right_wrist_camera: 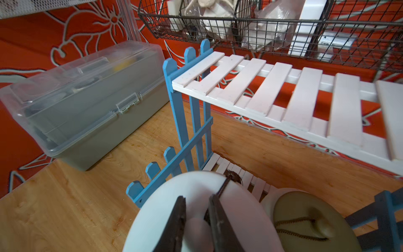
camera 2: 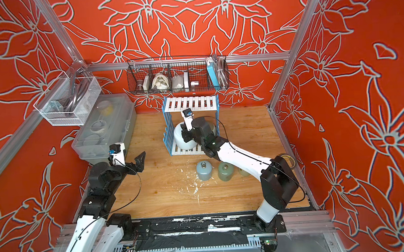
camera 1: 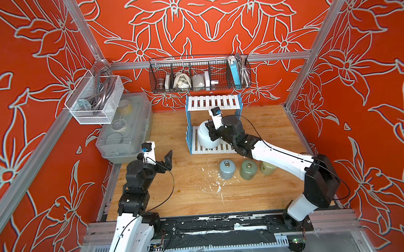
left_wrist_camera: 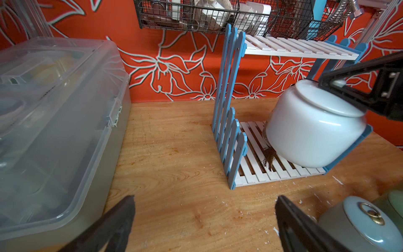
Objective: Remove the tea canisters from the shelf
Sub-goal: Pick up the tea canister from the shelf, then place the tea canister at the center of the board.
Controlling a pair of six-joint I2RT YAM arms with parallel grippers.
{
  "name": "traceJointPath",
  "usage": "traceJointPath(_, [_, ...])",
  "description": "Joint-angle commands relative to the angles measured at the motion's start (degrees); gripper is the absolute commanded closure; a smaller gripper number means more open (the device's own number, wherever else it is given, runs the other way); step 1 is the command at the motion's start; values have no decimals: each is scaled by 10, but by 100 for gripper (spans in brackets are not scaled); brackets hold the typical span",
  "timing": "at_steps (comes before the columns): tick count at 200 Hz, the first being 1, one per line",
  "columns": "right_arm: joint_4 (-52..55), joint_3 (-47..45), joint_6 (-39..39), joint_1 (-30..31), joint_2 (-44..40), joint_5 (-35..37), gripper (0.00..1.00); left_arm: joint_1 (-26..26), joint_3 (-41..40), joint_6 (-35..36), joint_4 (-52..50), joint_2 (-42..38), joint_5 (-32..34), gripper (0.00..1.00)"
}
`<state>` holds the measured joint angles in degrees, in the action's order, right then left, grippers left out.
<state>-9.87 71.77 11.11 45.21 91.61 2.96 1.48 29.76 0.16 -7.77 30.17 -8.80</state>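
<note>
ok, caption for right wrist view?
Right gripper shut on the knob of the pale blue squat jar, inside the blue-and-white slatted shelf, cream jar beside it.

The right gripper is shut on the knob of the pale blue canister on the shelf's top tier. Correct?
No: the pale blue canister is at the shelf's lower tier, per the left wrist view. The right gripper does grip its knob.

You're looking into a robot lab test booth: aluminium frame bars (camera 1: 275,56) hold printed red flower wall panels (camera 1: 209,19), and a left arm (camera 1: 133,180) and right arm (camera 1: 276,153) are mounted on a black rail (camera 1: 220,222) along the front edge of the wooden bench (camera 1: 195,198).
</note>
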Motion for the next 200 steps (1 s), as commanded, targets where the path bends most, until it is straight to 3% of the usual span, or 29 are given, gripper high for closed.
traceJointPath(1, [-58,4,6,22,-55,2,100,-5,0,-4,4,2,-8,1])
traceJointPath(94, [-69,-52,-8,100,-90,-20,100,-8,-3,-3,13,4,-2,1])
traceJointPath(200, [-192,-138,-4,115,-24,-80,100,-12,5,-8,7,0,-3,1])
